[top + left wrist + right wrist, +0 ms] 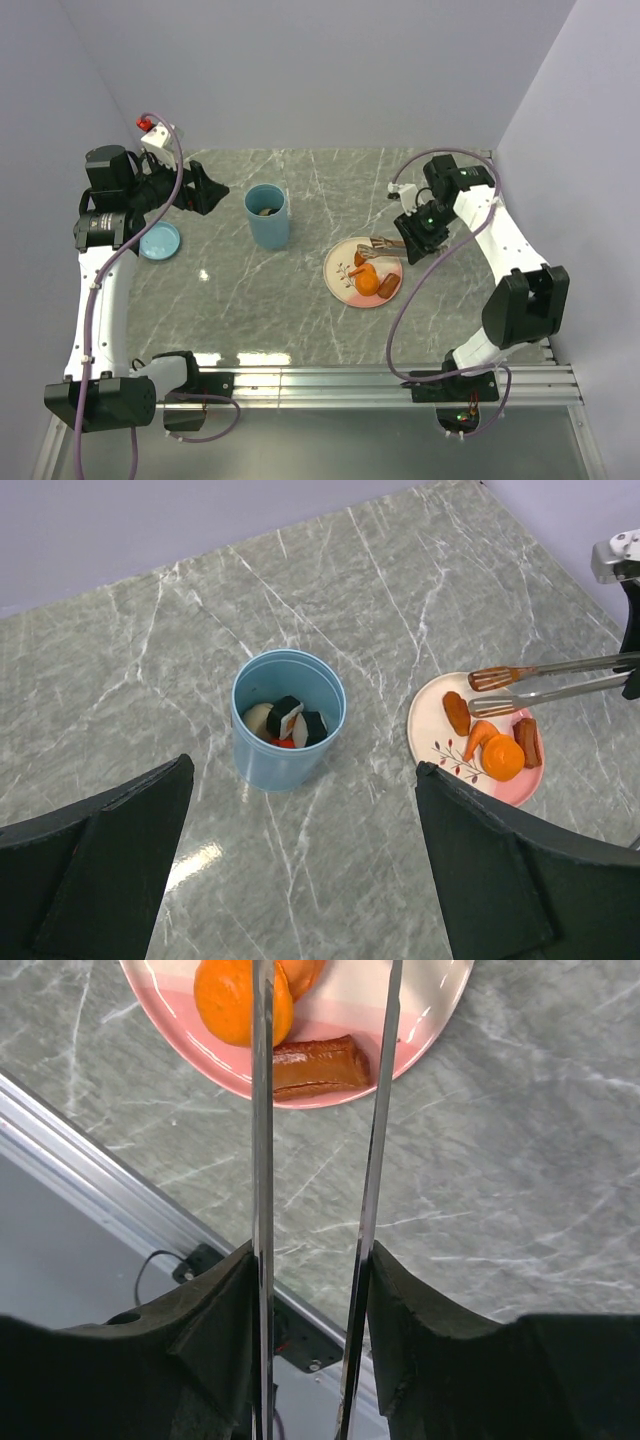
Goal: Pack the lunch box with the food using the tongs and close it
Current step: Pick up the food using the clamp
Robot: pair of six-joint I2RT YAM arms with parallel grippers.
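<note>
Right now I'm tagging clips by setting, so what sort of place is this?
Probably a robot lab cell, not a kitchen: plain walls box in a marble-look table, a left arm and right arm are bolted to a metal rail, and the right gripper holds tongs over toy food on a pink plate.

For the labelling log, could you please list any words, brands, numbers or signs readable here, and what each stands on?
None can be read. The lunch box, tongs and lid show no lettering; the pink plate bears only a painted sprig.
</note>
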